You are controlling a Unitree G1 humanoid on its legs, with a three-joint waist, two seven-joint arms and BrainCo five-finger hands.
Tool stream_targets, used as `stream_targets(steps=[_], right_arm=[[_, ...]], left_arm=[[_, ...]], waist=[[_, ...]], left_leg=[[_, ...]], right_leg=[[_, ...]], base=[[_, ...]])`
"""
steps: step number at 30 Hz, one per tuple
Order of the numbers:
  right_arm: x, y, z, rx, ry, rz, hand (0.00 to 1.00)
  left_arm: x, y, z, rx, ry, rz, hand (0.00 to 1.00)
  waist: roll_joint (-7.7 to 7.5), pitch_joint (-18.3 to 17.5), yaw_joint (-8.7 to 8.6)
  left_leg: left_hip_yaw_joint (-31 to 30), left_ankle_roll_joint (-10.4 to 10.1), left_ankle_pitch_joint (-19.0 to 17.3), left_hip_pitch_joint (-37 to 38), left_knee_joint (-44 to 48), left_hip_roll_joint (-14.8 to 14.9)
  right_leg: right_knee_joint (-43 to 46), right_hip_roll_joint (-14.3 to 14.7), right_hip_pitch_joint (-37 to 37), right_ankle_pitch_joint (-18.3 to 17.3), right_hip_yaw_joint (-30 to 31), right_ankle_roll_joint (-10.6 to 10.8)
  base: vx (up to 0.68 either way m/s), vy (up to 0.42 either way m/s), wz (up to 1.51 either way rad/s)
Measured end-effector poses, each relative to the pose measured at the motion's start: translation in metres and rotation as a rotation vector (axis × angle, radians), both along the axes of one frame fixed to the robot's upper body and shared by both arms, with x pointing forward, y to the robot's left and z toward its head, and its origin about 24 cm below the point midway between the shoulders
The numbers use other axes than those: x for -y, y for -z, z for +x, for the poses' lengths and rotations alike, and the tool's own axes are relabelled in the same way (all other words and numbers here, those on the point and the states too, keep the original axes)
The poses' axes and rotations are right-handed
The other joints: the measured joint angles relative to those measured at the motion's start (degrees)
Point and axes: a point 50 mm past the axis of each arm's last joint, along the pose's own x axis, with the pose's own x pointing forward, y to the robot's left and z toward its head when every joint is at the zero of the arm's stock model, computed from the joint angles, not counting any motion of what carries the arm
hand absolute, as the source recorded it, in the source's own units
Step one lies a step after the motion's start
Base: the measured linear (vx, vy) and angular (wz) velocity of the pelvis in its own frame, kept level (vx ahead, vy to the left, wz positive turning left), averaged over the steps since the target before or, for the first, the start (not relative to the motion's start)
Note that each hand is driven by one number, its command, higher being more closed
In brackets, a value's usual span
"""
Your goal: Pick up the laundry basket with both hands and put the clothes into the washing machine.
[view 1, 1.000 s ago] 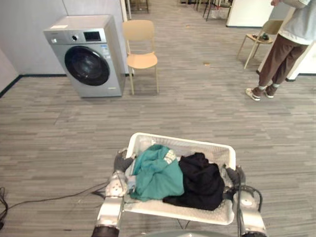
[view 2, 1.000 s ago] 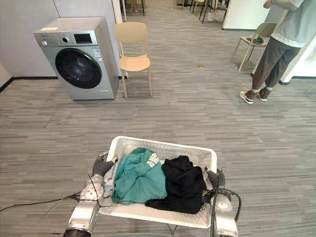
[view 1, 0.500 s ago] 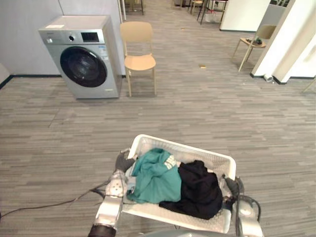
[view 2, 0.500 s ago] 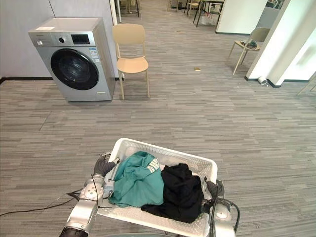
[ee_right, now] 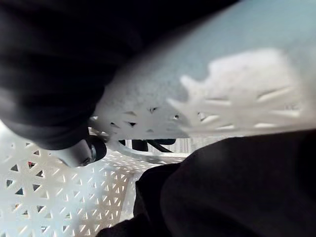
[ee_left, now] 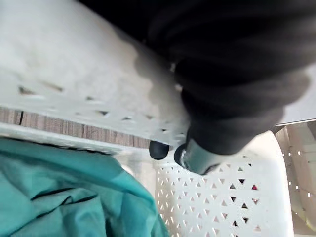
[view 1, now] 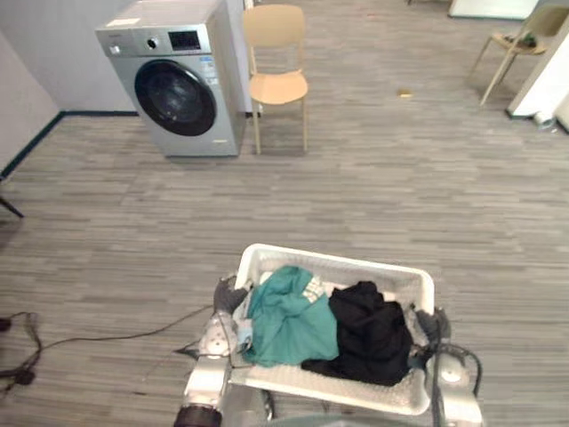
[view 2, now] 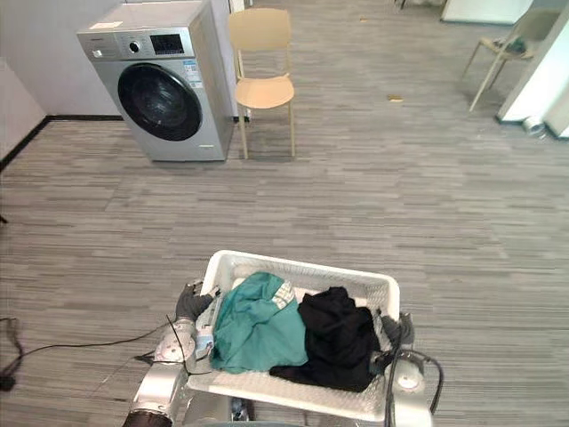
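Basket (view 1: 373, 267) is up off the floor, right in front of you at 6 o'clock, carried betw. both hands. Clothes are inside: teal top (view 1: 289, 316) fills the 9 o'clock half, black garment (view 1: 369, 334) the 3 o'clock half, the two touching in the middle. Left hand (view 1: 227, 296) is clamped on the 9 o'clock short rim and right hand (view 1: 431, 322) on the 3 o'clock one. Each wrist view shows a dark-tipped finger (ee_left: 186, 154) hooked in over the rim against the mesh wall. Washer (view 1: 178, 76) stands well away at approx. 11 o'clock, against the wall. Its round door looks closed, so nothing's loaded yet and the whole walk is ahead of you. A chair (view 1: 277, 62) sits just beside the washer on its 3 o'clock side. A second chair (view 1: 516, 44) is far off at 2 o'clock, out of your path. Watch-outs, IMO: the grip is on thin rim only, so sway while walking could let one side slip, and the basket would tip and dump the load. The teal top bunches up by the left rim, so it'd go first, or foul that hand. With the door closed, you'll need to set the basket down or free a hand, and one-handed carry = likely spill. Approach too far right and the basket corner clips the chair.
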Motion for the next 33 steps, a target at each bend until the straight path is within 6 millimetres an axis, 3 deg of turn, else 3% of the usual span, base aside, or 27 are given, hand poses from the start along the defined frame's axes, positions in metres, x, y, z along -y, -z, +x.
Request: stream_targets(steps=[2,3,4,5,6,7,8,9,11,13,16,18,19,20,21,22,23,24,26,27,28,30,32,33], right_arm=[[0.001,-0.008,0.010,0.036,-0.003,-0.009,1.00],[0.002,-0.011,0.014,0.047,-0.008,-0.016,1.00],[0.001,-0.010,0.014,0.047,-0.005,-0.011,1.00],[-0.002,-0.008,0.012,0.043,-0.003,0.000,1.00],[-0.002,-0.008,0.012,0.043,-0.001,0.001,1.00],[-0.004,-0.008,0.013,0.047,0.005,0.006,1.00],[-0.007,-0.008,0.014,0.049,0.009,0.016,1.00],[-0.010,-0.007,0.014,0.049,0.010,0.026,1.00],[-0.011,-0.008,0.015,0.054,0.010,0.030,1.00],[-0.012,-0.015,0.017,0.090,0.012,0.027,1.00],[-0.010,-0.024,0.019,0.130,0.016,0.016,1.00],[-0.007,-0.025,0.018,0.131,0.027,0.011,1.00],[-0.007,-0.024,0.017,0.128,0.026,0.012,1.00],[-0.008,-0.021,0.014,0.114,0.022,0.011,1.00],[-0.007,-0.018,0.010,0.098,0.030,0.007,1.00],[-0.005,-0.018,0.010,0.095,0.030,0.002,1.00],[-0.005,-0.020,0.012,0.103,0.018,-0.006,1.00],[-0.008,-0.022,0.014,0.108,0.005,-0.006,1.00],[-0.010,-0.023,0.012,0.114,0.000,-0.011,1.00],[-0.010,-0.029,0.010,0.139,0.015,-0.022,1.00],[-0.009,-0.032,0.010,0.153,0.021,-0.028,1.00],[-0.008,-0.042,0.012,0.194,0.031,-0.044,1.00],[-0.007,-0.043,0.012,0.202,0.035,-0.044,1.00],[-0.007,-0.043,0.012,0.201,0.033,-0.043,1.00]], left_arm=[[-0.001,-0.006,0.003,0.037,-0.022,-0.002,1.00],[-0.002,-0.009,0.005,0.048,-0.029,0.002,1.00],[-0.003,-0.009,0.005,0.050,-0.030,0.006,1.00],[-0.005,-0.007,0.003,0.040,-0.038,0.004,1.00],[-0.006,-0.007,0.003,0.041,-0.037,0.004,1.00],[-0.008,-0.009,0.005,0.050,-0.032,0.015,1.00],[-0.010,-0.010,0.006,0.050,-0.030,0.016,1.00],[-0.011,-0.010,0.006,0.051,-0.031,0.019,1.00],[-0.013,-0.013,0.006,0.066,-0.031,0.026,1.00],[-0.013,-0.020,0.009,0.101,-0.028,0.030,1.00],[-0.012,-0.025,0.014,0.132,-0.021,0.026,1.00],[-0.008,-0.025,0.017,0.134,-0.012,0.022,1.00],[-0.009,-0.024,0.017,0.128,-0.012,0.024,1.00],[-0.011,-0.020,0.014,0.110,-0.017,0.029,1.00],[-0.009,-0.014,0.012,0.085,-0.021,0.017,1.00],[-0.007,-0.012,0.012,0.076,-0.023,0.007,1.00],[-0.003,-0.011,0.011,0.076,-0.029,-0.010,1.00],[-0.008,-0.010,0.011,0.072,-0.050,-0.012,1.00],[-0.011,-0.008,0.008,0.062,-0.068,-0.015,1.00],[-0.005,-0.006,0.007,0.058,-0.060,-0.038,1.00],[-0.005,-0.007,0.008,0.066,-0.060,-0.050,1.00],[-0.005,-0.008,0.008,0.074,-0.067,-0.071,1.00],[-0.004,-0.013,0.013,0.097,-0.060,-0.074,1.00],[-0.004,-0.012,0.012,0.094,-0.062,-0.074,1.00]], waist=[[0.43,-0.09,0.31],[0.80,-0.09,1.17],[0.55,-0.04,1.49],[-0.95,-0.19,1.73],[-1.16,-0.07,1.52],[-2.11,0.46,1.47],[-2.68,0.85,1.23],[-2.16,1.19,0.80],[-0.70,1.48,0.03],[0.26,1.66,-0.49],[0.63,1.71,-2.32],[0.60,1.71,-2.90],[0.29,1.75,-3.06],[-0.08,1.61,-3.16],[1.26,0.90,-3.24],[2.63,0.50,-2.97],[4.81,0.41,-2.88],[6.06,0.51,-2.75],[6.27,0.69,-2.65],[6.60,1.04,-1.64],[6.08,1.35,-1.50],[4.70,1.65,-1.02],[4.26,1.99,0.01],[4.13,2.13,0.03]], left_leg=[[-1.88,-2.75,2.03,-1.39,-8.74,-1.00],[-3.54,-2.16,2.85,-1.36,-9.19,-0.99],[-4.05,-0.28,4.62,-0.78,-7.09,-1.97],[-4.26,3.01,4.23,-0.08,-2.82,-3.70],[-3.86,4.83,2.57,0.19,-0.48,-4.23],[-1.71,6.38,-0.59,2.68,1.25,-5.45],[-0.15,7.60,-2.80,6.76,0.57,-6.60],[-0.07,8.34,-4.58,11.70,-1.33,-7.07],[-0.13,8.58,-4.99,19.79,-7.00,-7.00],[0.03,8.55,-4.97,26.20,-12.65,-7.14],[-0.11,7.68,-5.45,30.72,-15.84,-7.03],[-0.61,3.01,-8.21,35.57,-17.51,-6.78],[-0.84,1.55,-9.12,37.01,-17.55,-6.97],[-2.28,-0.76,-11.18,40.06,-16.96,-6.71],[-3.61,-1.69,-11.91,41.14,-14.30,-4.70],[-3.95,-1.68,-11.89,40.37,-11.23,-3.10],[-4.51,-1.73,-10.43,36.60,-1.00,1.18],[-4.61,1.04,-1.36,30.57,14.09,6.51],[-4.40,2.88,12.02,26.40,25.02,11.03],[-2.42,5.65,10.01,21.59,37.17,15.56],[-2.38,6.58,7.85,19.60,40.07,15.71],[-1.43,6.76,2.26,13.37,42.02,13.50],[-0.27,4.68,-2.78,6.92,31.37,9.52],[0.30,4.26,-3.25,6.35,26.48,8.51]], right_leg=[[-0.46,-0.54,1.08,-1.24,0.33,1.70],[0.87,-1.00,2.19,-2.84,0.74,2.90],[2.39,-2.23,3.13,-3.70,1.10,3.21],[7.58,-4.70,3.18,-4.72,1.77,3.35],[12.17,-5.96,1.91,-4.52,2.11,3.42],[24.75,-9.53,-2.90,-1.66,2.88,2.13],[36.99,-12.62,-7.60,3.66,3.44,-0.36],[46.96,-12.50,-10.94,3.51,2.81,-1.26],[50.98,-9.07,-14.16,1.04,0.48,-2.60],[46.69,-5.24,-18.45,-1.19,-3.00,-3.47],[26.05,-0.49,-23.64,-0.65,-5.36,-4.04],[3.79,2.63,-25.09,8.55,-0.75,-1.86],[1.04,2.56,-25.27,10.40,-0.03,-1.35],[1.48,2.69,-25.42,13.67,0.78,-3.56],[6.97,3.31,-25.94,18.37,0.34,-4.83],[9.22,4.31,-26.22,16.75,-0.28,-4.10],[11.12,6.83,-25.19,13.62,-1.83,-5.21],[11.86,9.77,-22.31,10.62,-2.43,-6.56],[10.39,11.86,-17.89,8.80,-2.52,-7.18],[6.15,14.47,-10.94,7.71,-1.57,-7.88],[4.59,14.67,-8.48,7.37,-0.91,-8.34],[0.27,14.15,-2.94,6.96,0.85,-8.86],[-3.71,12.70,2.04,6.02,2.31,-7.70],[-4.30,12.24,3.06,5.54,2.33,-7.46]], base=[[0.41,0.245,-0.17],[0.53,0.359,-0.31],[0.53,0.278,-0.41],[0.54,0.280,-0.27],[0.57,0.283,-0.25],[0.57,0.333,-0.23],[0.72,0.361,-0.32],[0.62,0.252,-0.27],[0.53,0.175,-0.20],[0.56,0.135,-0.16],[0.57,0.045,0.23],[0.57,-0.059,0.33],[0.62,-0.125,0.37],[0.69,-0.185,0.44],[0.70,-0.211,0.35],[0.75,-0.251,0.19],[0.86,-0.305,-0.16],[0.84,-0.292,-0.25],[0.67,-0.194,-0.32],[0.64,-0.153,-0.35],[0.73,-0.151,-0.39],[0.49,-0.054,-0.39],[0.48,0.030,-0.36],[0.46,0.094,-0.13]])
